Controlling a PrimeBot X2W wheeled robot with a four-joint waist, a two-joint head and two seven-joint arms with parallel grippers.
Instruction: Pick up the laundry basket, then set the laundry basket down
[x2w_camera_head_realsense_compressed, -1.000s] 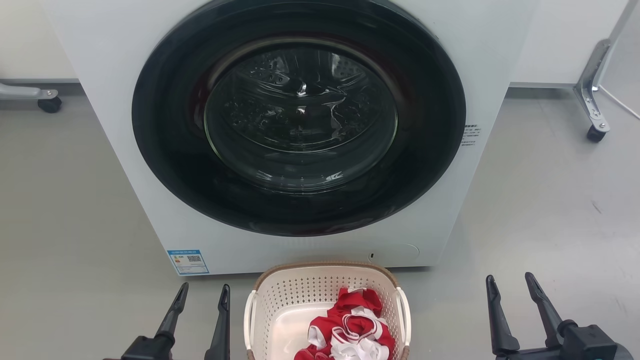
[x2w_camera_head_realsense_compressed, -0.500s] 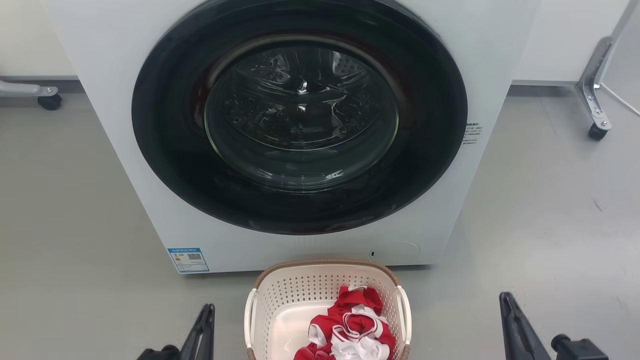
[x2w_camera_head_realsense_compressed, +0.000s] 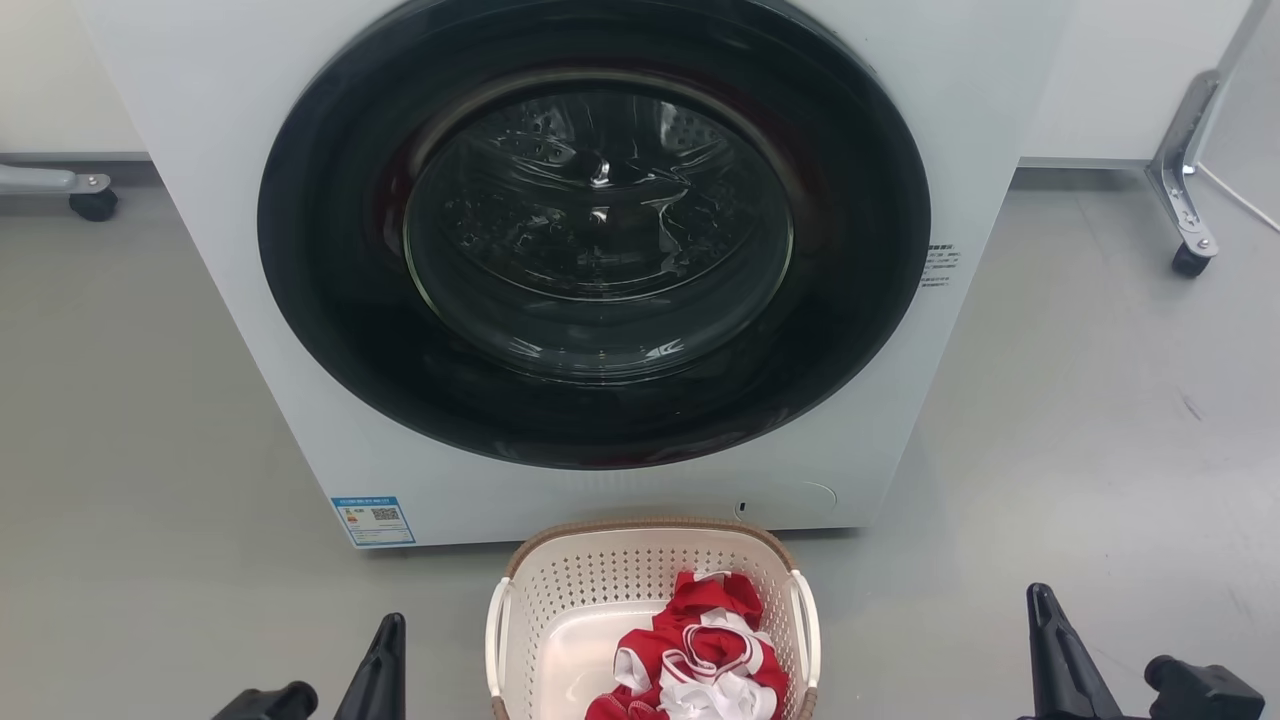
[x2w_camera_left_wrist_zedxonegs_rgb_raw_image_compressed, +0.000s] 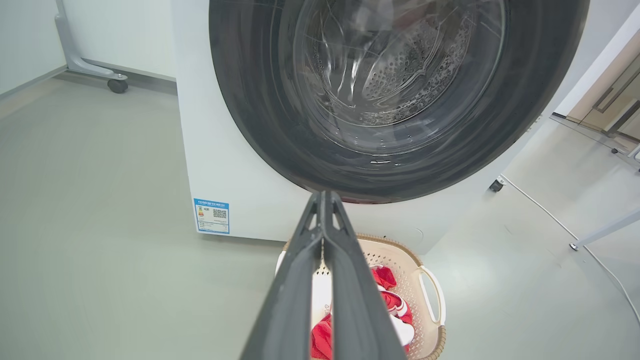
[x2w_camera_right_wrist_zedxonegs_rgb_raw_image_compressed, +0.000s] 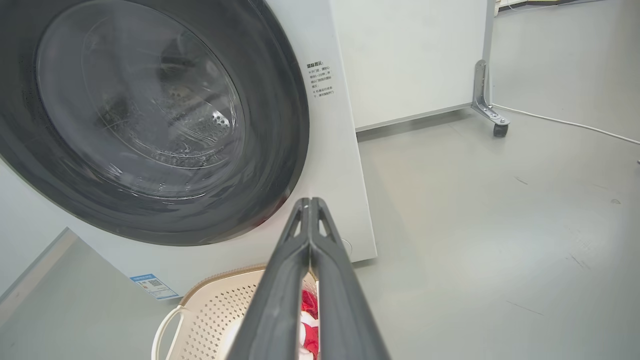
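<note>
Floor (x2w_camera_head_realsense_compressed: 120, 420), grey and smooth, runs across the scene, and at its far left you see a metal leg on a caster (x2w_camera_head_realsense_compressed: 92, 203). Near you on the left, the left fingers (x2w_camera_head_realsense_compressed: 380, 665) rise from the bottom edge. Your left wrist view shows them pressed together along their length, holding nothing. Beyond them stands the washing machine (x2w_camera_head_realsense_compressed: 600, 500), white, with its round dark door (x2w_camera_head_realsense_compressed: 595, 230) closed and a blue label (x2w_camera_head_realsense_compressed: 372, 520) at its lower left corner. The laundry basket (x2w_camera_head_realsense_compressed: 640, 570) sits on the floor just in front of the machine, between the two sets of fingers and apart from both. Inside it lies a red and white garment (x2w_camera_head_realsense_compressed: 700, 660), bunched toward the basket's right side. To the right, the right fingers (x2w_camera_head_realsense_compressed: 1058, 660) are likewise closed tight on nothing, as your right wrist view shows. At the far right stands another caster leg (x2w_camera_head_realsense_compressed: 1185, 200).
</note>
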